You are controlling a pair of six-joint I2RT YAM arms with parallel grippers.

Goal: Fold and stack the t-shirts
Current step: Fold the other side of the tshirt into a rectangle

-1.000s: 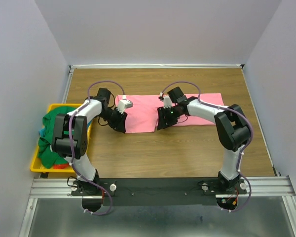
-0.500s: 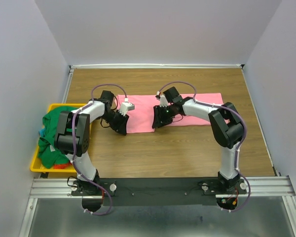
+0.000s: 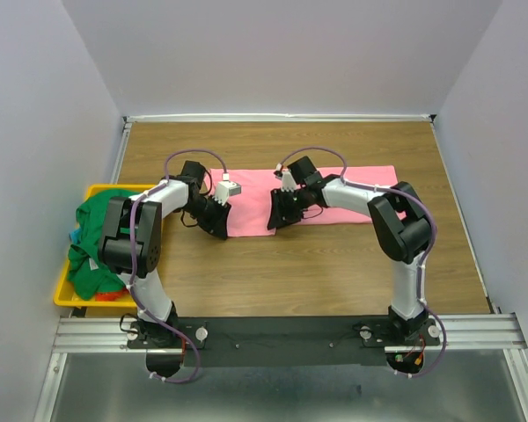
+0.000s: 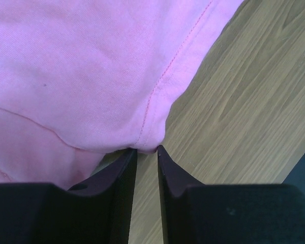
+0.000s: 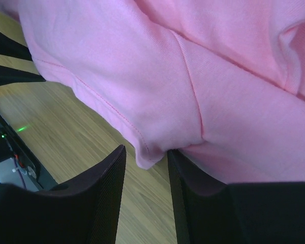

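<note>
l hand (image 4: 146, 150), r hand (image 5: 145, 151) at 1 pink tee (image 3: 352, 189)

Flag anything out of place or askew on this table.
Only the green shirt stands out: it lies bunched in the yellow bin at the left and spills over its rim. The pink shirt lies flat and roughly square on the table.

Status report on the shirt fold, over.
Left claw open around hem of pink shirt. Right claw straddling same hem, grip unclear. Green shirt in yellow bin, nothing blocking.
</note>
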